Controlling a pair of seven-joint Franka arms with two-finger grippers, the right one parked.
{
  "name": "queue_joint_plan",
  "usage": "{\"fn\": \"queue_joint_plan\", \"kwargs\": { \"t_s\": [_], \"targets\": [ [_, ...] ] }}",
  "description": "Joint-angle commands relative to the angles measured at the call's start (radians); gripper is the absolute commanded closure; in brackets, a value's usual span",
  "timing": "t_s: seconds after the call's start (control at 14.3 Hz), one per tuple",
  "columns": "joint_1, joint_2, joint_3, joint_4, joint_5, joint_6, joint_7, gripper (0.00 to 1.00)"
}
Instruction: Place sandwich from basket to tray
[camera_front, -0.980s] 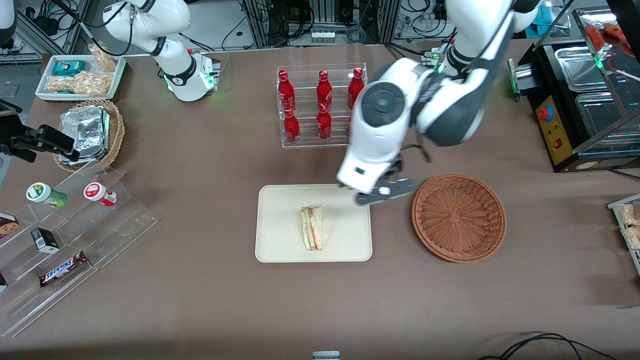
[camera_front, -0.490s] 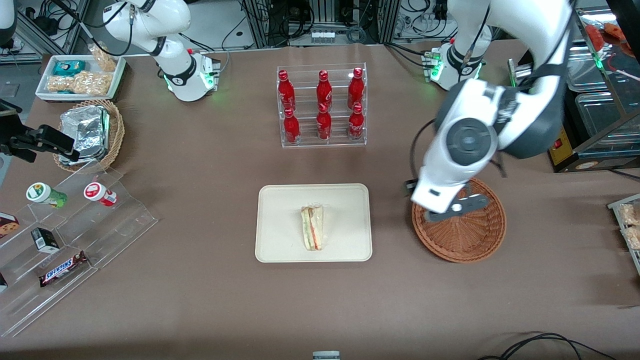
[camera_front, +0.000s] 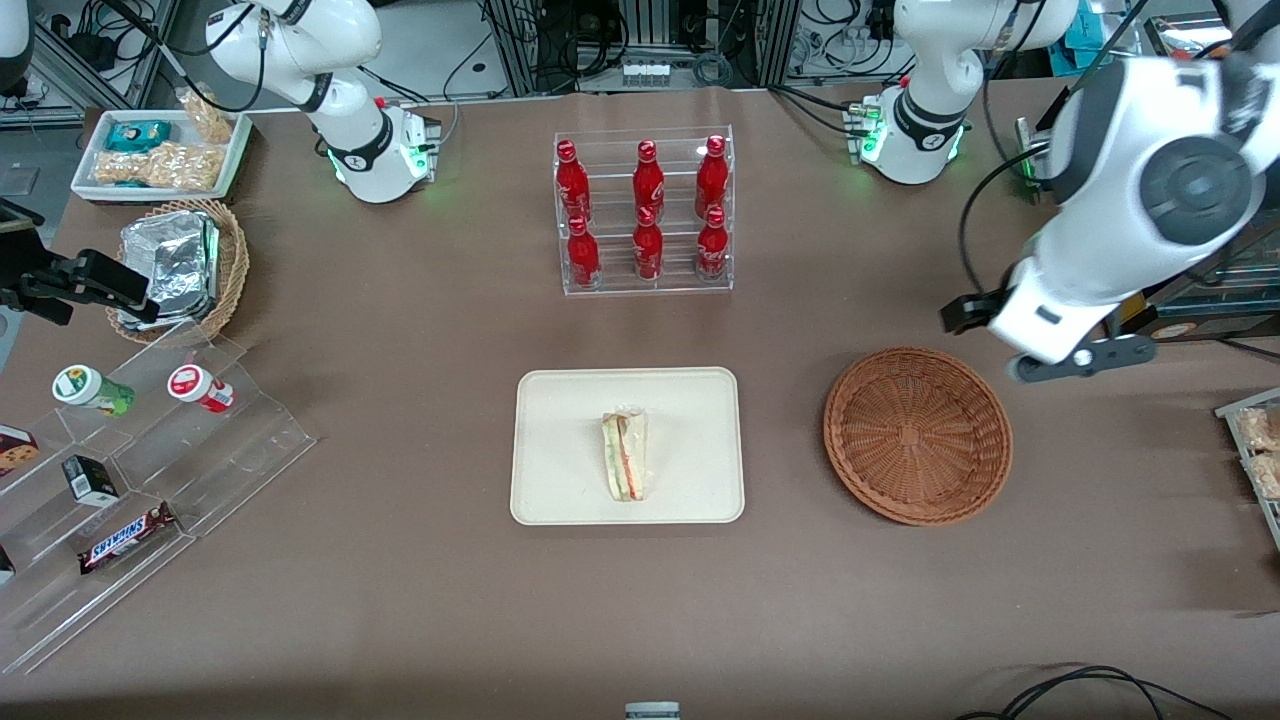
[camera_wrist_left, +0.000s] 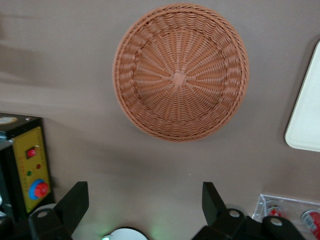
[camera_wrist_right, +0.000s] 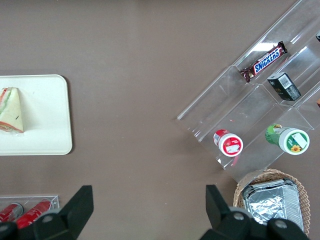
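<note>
The wrapped sandwich (camera_front: 625, 455) lies on the cream tray (camera_front: 560, 440), its wedge showing green and orange-red layers; the right wrist view also catches the sandwich (camera_wrist_right: 10, 110) on the tray (camera_wrist_right: 45, 115). Beside the tray stands the reddish-brown wicker basket (camera_front: 918, 435), with nothing in it. My gripper (camera_front: 1075, 362) hangs high above the table, past the basket's rim toward the working arm's end, and holds nothing. In the left wrist view the gripper (camera_wrist_left: 144, 200) is open, its fingers wide apart over bare table, near the basket (camera_wrist_left: 180, 72) and a corner of the tray (camera_wrist_left: 306, 115).
A clear rack of red bottles (camera_front: 645, 215) stands farther from the front camera than the tray. A black appliance with a red button (camera_front: 1110, 260) sits close to my gripper. Acrylic steps with snacks (camera_front: 150, 450) and a tan basket of foil packets (camera_front: 185, 265) lie toward the parked arm's end.
My arm has swung from the tray's edge, across the basket, out toward the working arm's end of the table. The sandwich has stayed on the tray.
</note>
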Motion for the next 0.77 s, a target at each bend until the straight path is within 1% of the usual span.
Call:
{"fn": "queue_joint_plan", "kwargs": {
  "t_s": [0.0, 0.14, 0.21, 0.35, 0.49, 0.7],
  "targets": [
    [0.104, -0.065, -0.014, -0.028, -0.014, -0.024, 0.149, 0.0],
    [0.17, -0.085, -0.011, -0.004, -0.077, -0.027, 0.328, 0.0],
    [0.181, -0.086, 0.001, 0.015, -0.079, -0.027, 0.374, 0.0],
    [0.169, -0.086, 0.092, 0.054, -0.082, -0.021, 0.393, 0.0],
    [0.163, -0.082, 0.114, 0.093, -0.08, -0.014, 0.389, 0.0],
    [0.162, -0.081, 0.125, 0.108, -0.082, -0.002, 0.378, 0.0]
  ]
}}
